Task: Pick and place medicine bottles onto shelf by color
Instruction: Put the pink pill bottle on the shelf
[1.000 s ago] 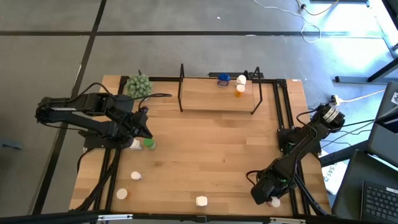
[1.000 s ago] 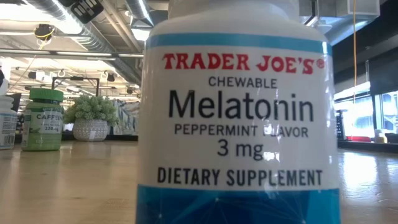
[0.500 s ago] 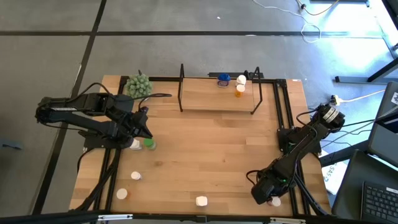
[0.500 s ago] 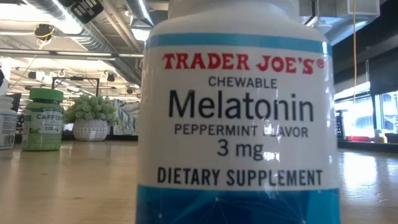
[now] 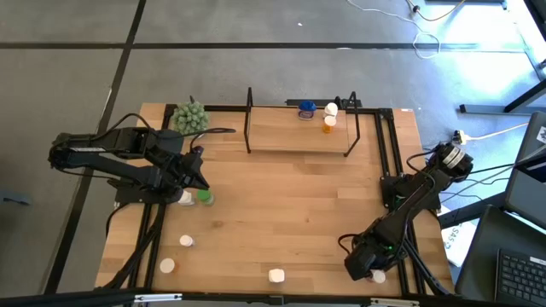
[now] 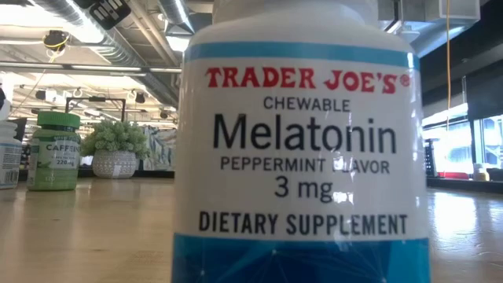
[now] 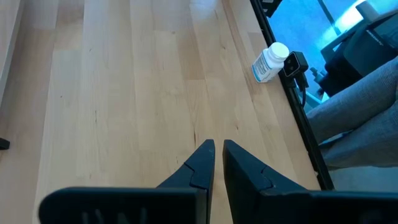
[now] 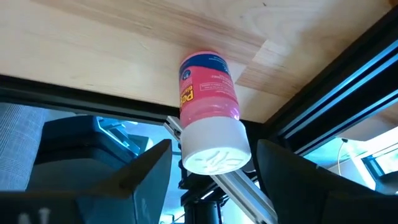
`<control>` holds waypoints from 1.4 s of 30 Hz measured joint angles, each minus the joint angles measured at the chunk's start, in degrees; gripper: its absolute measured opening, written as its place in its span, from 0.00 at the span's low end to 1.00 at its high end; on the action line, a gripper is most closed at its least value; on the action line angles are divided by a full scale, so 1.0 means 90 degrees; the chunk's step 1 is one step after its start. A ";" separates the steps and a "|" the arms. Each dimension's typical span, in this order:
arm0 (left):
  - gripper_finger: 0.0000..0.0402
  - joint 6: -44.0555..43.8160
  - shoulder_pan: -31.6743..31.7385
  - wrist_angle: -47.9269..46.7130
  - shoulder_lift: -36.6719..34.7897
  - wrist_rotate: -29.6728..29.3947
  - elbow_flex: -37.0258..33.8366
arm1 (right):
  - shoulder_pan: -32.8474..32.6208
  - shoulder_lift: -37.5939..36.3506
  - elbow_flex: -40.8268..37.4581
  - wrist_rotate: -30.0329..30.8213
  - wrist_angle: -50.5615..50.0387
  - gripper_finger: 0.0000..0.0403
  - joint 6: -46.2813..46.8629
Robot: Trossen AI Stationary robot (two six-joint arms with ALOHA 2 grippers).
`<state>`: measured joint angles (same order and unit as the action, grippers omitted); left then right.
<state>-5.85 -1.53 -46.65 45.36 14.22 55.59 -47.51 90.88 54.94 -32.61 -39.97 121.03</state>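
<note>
My right gripper [image 8: 214, 171] is open at the table's near right corner [image 5: 368, 266]. Its fingers stand on either side of the white cap of a pink-red bottle [image 8: 208, 87] without touching it; the bottle's base is on the wood. My left gripper [image 7: 217, 152] is shut and empty at the table's left [image 5: 201, 181], just beyond a white bottle [image 5: 185, 198] and a green bottle [image 5: 205, 197]. The shelf [image 5: 299, 136] at the far edge carries a blue bottle [image 5: 306, 109], a white bottle [image 5: 331, 108] and an orange bottle [image 5: 328, 124].
White bottles stand at the near left [image 5: 185, 242] [image 5: 167, 265]. A white-and-blue bottle [image 5: 275, 275] at the near edge fills the low view [image 6: 299, 149]. A green spiky plant ball [image 5: 190, 116] sits at the far left. A black frame [image 5: 388, 153] runs along the table's sides.
</note>
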 joint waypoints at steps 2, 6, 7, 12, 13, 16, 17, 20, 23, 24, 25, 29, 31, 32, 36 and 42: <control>0.07 0.0000 0.0000 0.0000 -0.0001 0.0000 0.0000 | 0.0000 0.0061 0.0000 -0.0011 0.0003 0.59 0.0000; 0.07 0.0000 0.0001 0.0000 0.0000 0.0000 0.0000 | -0.0002 0.0161 0.0000 -0.0013 0.0112 0.59 0.0000; 0.07 0.0000 -0.0001 -0.0001 0.0000 0.0000 0.0000 | -0.0005 0.0180 0.0000 -0.0018 0.0147 0.59 0.0000; 0.07 0.0000 0.0001 -0.0001 0.0000 0.0000 0.0000 | -0.0007 0.0188 -0.0002 -0.0291 0.0146 0.57 0.0002; 0.07 0.0002 0.0000 -0.0002 -0.0002 0.0000 0.0000 | -0.0019 0.0188 0.0000 -0.0373 0.0149 0.56 0.0004; 0.07 0.0002 0.0001 0.0000 0.0000 0.0000 0.0000 | -0.0069 0.0188 0.0000 -0.0438 0.0149 0.52 0.0049; 0.07 0.0002 -0.0001 -0.0002 -0.0002 0.0000 0.0000 | -0.0086 0.0188 0.0000 -0.0443 0.0151 0.51 0.0084; 0.07 0.0002 0.0001 -0.0002 0.0000 0.0000 0.0000 | -0.0121 0.0188 0.0000 -0.0443 0.0154 0.50 0.0203; 0.07 0.0002 -0.0001 -0.0002 -0.0002 0.0000 0.0000 | -0.0121 0.0188 0.0000 -0.0439 0.0154 0.50 0.0195; 0.07 0.0002 0.0001 -0.0002 0.0000 0.0000 0.0000 | -0.0121 0.0188 0.0000 -0.0419 0.0155 0.50 0.0189; 0.07 0.0002 -0.0001 -0.0002 0.0000 0.0000 0.0000 | -0.0121 0.0188 0.0000 -0.0386 0.0161 0.50 0.0187; 0.07 0.0004 0.0000 -0.0002 0.0000 0.0000 0.0000 | -0.0121 0.0181 0.0000 -0.0324 0.0153 0.45 0.0193; 0.07 0.0005 -0.0001 -0.0002 -0.0002 0.0000 0.0000 | -0.0122 0.0175 0.0005 -0.0266 0.0133 0.43 0.0254; 0.07 0.0005 -0.0001 -0.0002 -0.0001 0.0000 0.0000 | -0.0122 0.0173 0.0008 -0.0255 0.0127 0.42 0.0270; 0.07 0.0005 0.0001 -0.0002 0.0000 0.0000 0.0000 | -0.0121 0.0173 0.0010 -0.0233 0.0111 0.42 0.0330; 0.07 0.0005 -0.0001 -0.0002 0.0000 0.0000 0.0000 | -0.0121 0.0173 0.0010 -0.0194 0.0086 0.45 0.0183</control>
<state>-5.80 -1.54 -46.68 45.36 14.22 55.59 -48.60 92.44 55.02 -34.36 -39.20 122.68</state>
